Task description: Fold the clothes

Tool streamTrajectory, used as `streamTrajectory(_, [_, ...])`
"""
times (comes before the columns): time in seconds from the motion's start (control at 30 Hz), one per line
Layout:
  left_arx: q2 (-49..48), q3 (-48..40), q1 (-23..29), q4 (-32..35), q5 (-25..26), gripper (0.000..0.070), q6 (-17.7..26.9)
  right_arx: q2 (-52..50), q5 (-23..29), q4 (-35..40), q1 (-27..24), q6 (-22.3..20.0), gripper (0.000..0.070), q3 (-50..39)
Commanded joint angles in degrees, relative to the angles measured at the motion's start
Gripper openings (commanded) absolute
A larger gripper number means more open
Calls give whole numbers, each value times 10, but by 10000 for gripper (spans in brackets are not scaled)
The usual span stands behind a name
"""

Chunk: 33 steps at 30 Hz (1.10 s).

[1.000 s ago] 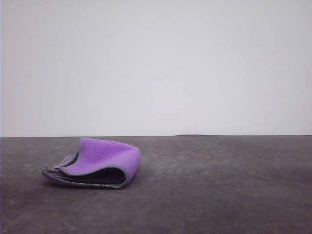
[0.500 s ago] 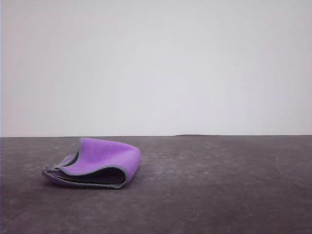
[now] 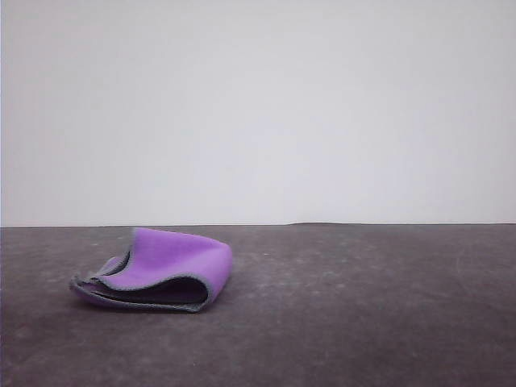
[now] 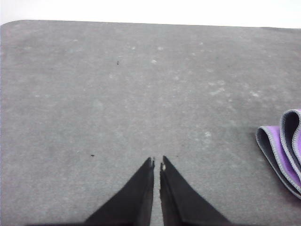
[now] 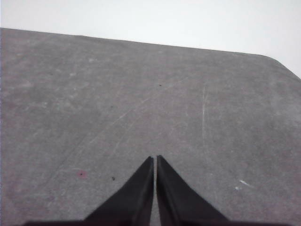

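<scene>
The cloth (image 3: 153,270) is seen folded over on itself, purple side out, near the left edge of the bench (image 3: 363,314) — the folding is judged largely done. The left gripper (image 4: 156,163) and the right gripper (image 5: 155,158) are both closed on nothing, clear of the cloth.

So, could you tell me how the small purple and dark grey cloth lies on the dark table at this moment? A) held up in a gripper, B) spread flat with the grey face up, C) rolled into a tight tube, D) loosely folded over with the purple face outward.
D: the purple and grey cloth rests doubled over, purple outside, with neither gripper touching it.
</scene>
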Motion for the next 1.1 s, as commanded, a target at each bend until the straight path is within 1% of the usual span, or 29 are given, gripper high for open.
streamTrajectory(0.0, [0, -11, -1, -6, 0, 11, -2, -1, 4, -4, 0, 10, 3, -2])
streamTrajectory(0.23, [0, -11, -1, -6, 0, 11, -2, -1, 4, -4, 0, 11, 4, -2])
streamTrajectory(0.4, [0, -11, -1, -6, 0, 11, -2, -1, 4, 9, 0, 11, 4, -2])
streamTrajectory(1.07, [0, -11, -1, -6, 0, 11, -2, -1, 4, 8, 0, 10, 4, -2])
